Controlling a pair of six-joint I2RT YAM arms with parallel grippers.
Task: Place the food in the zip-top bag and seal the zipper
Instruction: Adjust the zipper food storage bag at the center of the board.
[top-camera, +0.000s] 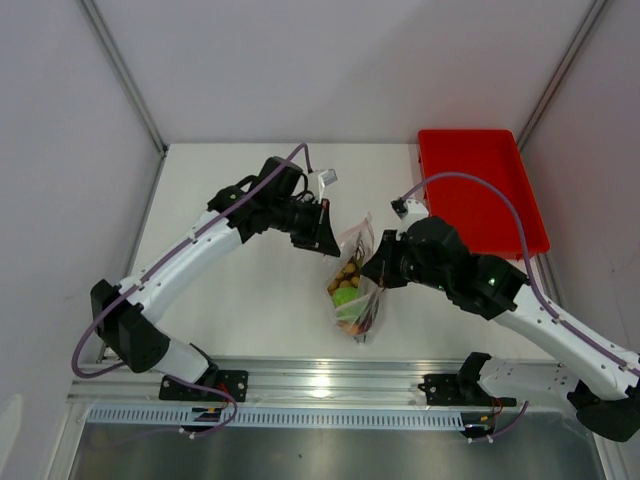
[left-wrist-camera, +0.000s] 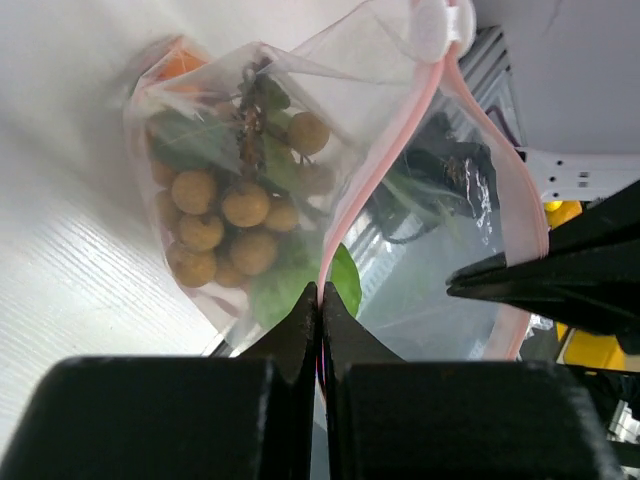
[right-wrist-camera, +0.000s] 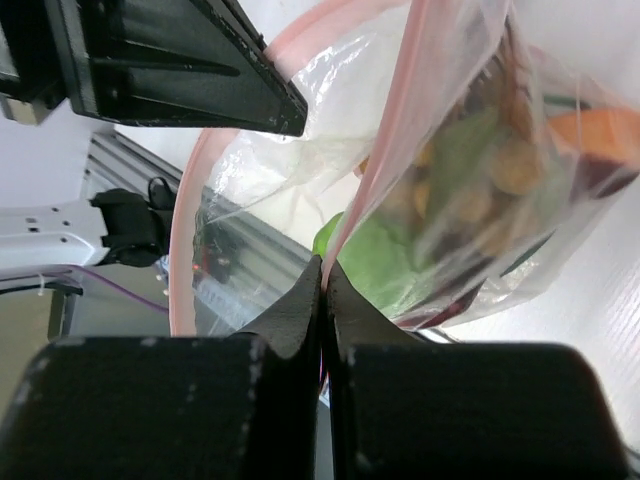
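Note:
The zip-top bag (top-camera: 352, 288) hangs between my two grippers, above the table. The food sits inside it: a bunch of small tan round fruits (left-wrist-camera: 225, 215), a green round fruit (right-wrist-camera: 375, 255), leafy green stems (left-wrist-camera: 190, 140) and an orange piece (right-wrist-camera: 600, 135). My left gripper (left-wrist-camera: 320, 290) is shut on one pink strip of the zipper (left-wrist-camera: 385, 165). My right gripper (right-wrist-camera: 322, 262) is shut on the zipper (right-wrist-camera: 375, 180) at the opposite lip. The other lip (left-wrist-camera: 535, 225) bows away, so the mouth gapes. In the top view the left gripper (top-camera: 322, 240) and right gripper (top-camera: 375, 262) flank the bag's top.
A red plastic tray (top-camera: 480, 190) lies at the back right of the white table (top-camera: 240, 300). A metal rail (top-camera: 330, 380) with both arm bases runs along the near edge. White walls enclose the table on three sides.

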